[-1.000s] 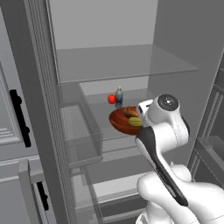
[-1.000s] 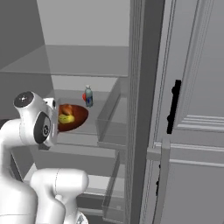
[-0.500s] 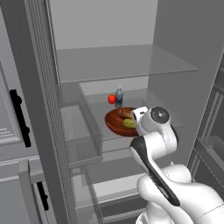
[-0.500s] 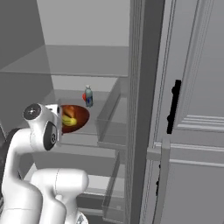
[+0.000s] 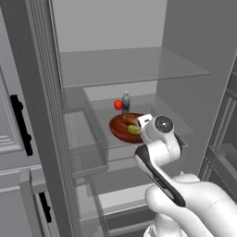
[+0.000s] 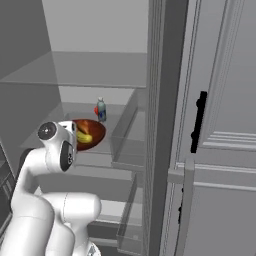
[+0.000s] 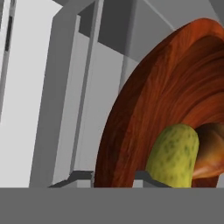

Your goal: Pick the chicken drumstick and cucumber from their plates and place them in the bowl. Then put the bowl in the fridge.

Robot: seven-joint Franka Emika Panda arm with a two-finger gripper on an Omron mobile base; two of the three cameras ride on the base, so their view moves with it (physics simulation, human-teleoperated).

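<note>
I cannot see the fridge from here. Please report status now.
Gripper shut on bowl rim. Cucumber and chicken drumstick inside bowl, over fridge shelf. Red fruit and small bottle behind.

Fridge (image 5: 185,60), interior: bowl (image 5: 121,132) over the middle glass shelf (image 5: 166,118), an upper shelf above it. In the bowl: cucumber (image 5: 134,130) toward the front, chicken drumstick (image 5: 129,119) just behind it, the two touching. Behind the bowl, toward the back wall: small bottle (image 5: 126,102) upright, with a round fruit (image 5: 118,105) just beside it on its left. Left of the bowl: drawer (image 5: 85,148), at shelf level. End effector (image 7: 113,177) at the bowl's near rim, fingers either side of it.
</note>
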